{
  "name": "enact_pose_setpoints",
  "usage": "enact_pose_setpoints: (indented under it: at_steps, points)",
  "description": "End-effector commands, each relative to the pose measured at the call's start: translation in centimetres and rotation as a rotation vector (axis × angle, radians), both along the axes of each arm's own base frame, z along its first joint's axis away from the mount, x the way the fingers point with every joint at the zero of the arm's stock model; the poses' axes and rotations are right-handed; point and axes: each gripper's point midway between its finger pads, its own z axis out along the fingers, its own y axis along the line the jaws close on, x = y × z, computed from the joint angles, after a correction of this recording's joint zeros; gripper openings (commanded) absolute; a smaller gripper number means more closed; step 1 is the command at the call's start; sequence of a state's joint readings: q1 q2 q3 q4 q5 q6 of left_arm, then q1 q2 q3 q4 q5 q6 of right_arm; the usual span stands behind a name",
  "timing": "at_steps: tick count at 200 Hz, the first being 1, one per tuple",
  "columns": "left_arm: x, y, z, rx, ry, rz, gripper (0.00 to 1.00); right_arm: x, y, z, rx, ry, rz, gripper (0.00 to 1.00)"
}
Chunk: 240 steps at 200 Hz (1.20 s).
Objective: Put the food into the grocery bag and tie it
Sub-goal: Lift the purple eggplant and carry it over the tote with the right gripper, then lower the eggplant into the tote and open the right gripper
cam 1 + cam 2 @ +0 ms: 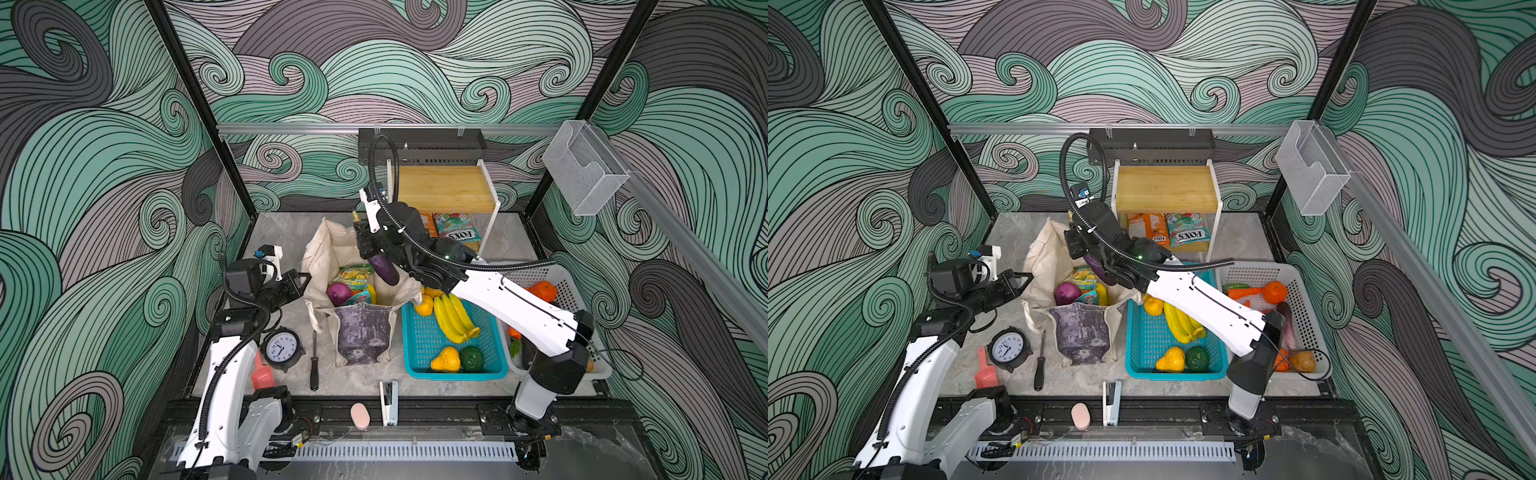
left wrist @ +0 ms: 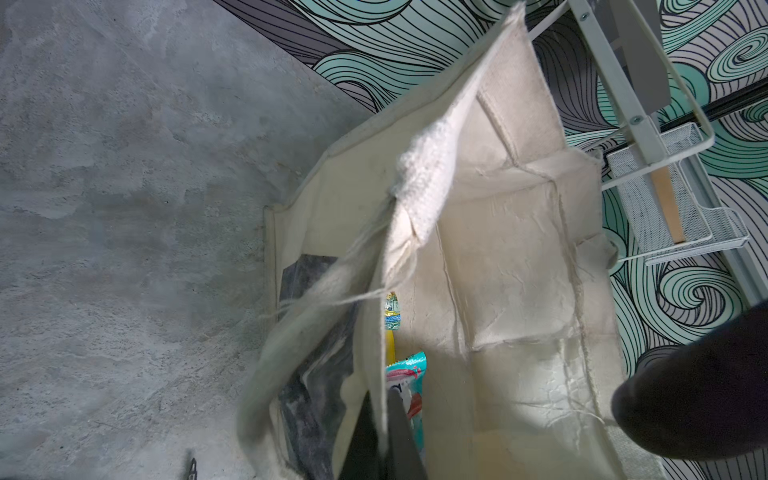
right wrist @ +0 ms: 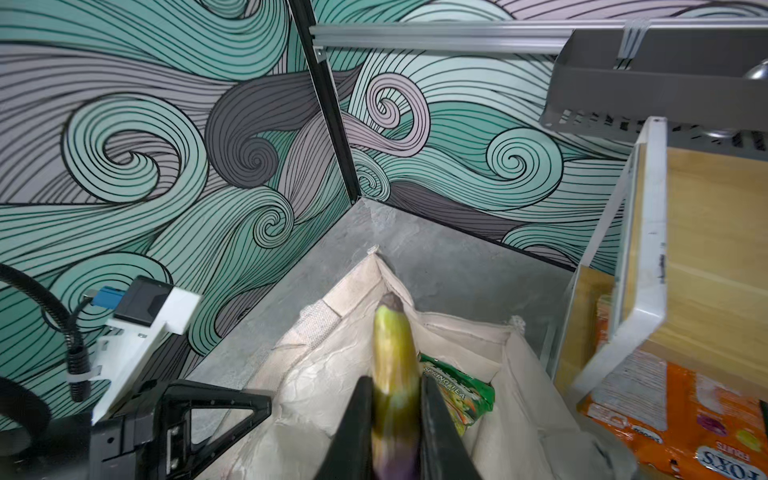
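Observation:
The grocery bag (image 1: 363,332) stands open in the middle of the table in both top views. My left gripper (image 2: 380,401) is shut on the cream fabric of its left rim (image 1: 309,266). Inside lie a purple onion (image 1: 338,294), a yellow-green packet (image 1: 353,276) and a teal-red packet (image 2: 405,374). Over the bag's mouth my right gripper (image 3: 395,386) is shut on a purple eggplant (image 1: 384,270) near its yellow-green stem end (image 3: 392,332). Its body hangs down into the opening.
Right of the bag a teal basket (image 1: 455,377) holds bananas (image 1: 453,320) and other toy fruit. Beyond it a white basket (image 1: 571,286) holds more. A wooden-topped shelf (image 1: 444,187) with packets (image 1: 457,232) stands behind. A clock (image 1: 281,348), a screwdriver (image 1: 314,365) and a stapler (image 1: 388,401) lie in front.

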<state>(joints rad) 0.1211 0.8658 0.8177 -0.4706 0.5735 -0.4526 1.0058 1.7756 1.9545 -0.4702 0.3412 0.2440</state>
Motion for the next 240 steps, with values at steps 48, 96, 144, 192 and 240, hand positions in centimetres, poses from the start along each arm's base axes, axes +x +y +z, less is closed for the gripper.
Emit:
enact_pose_setpoints:
  at_steps: [48,96,144,192,240]
  points:
    - [-0.1,-0.3,0.8,-0.008,-0.034,-0.020,0.00,1.1,1.9,-7.4,-0.102,0.112,-0.075,0.19]
    - [-0.2,-0.3,0.8,-0.005,-0.033,-0.019,0.00,0.7,3.3,-12.9,-0.154,0.240,-0.049,0.20]
    - [-0.1,-0.3,0.8,-0.004,-0.035,-0.021,0.00,0.4,3.8,-17.0,-0.196,0.291,-0.032,0.20]
    - [-0.1,-0.3,0.8,-0.003,-0.034,-0.021,0.00,0.2,4.9,-19.7,-0.224,0.335,0.001,0.23]
    - [-0.1,-0.2,0.8,0.000,-0.035,-0.018,0.00,0.7,5.3,-22.5,-0.271,0.355,-0.001,0.28]
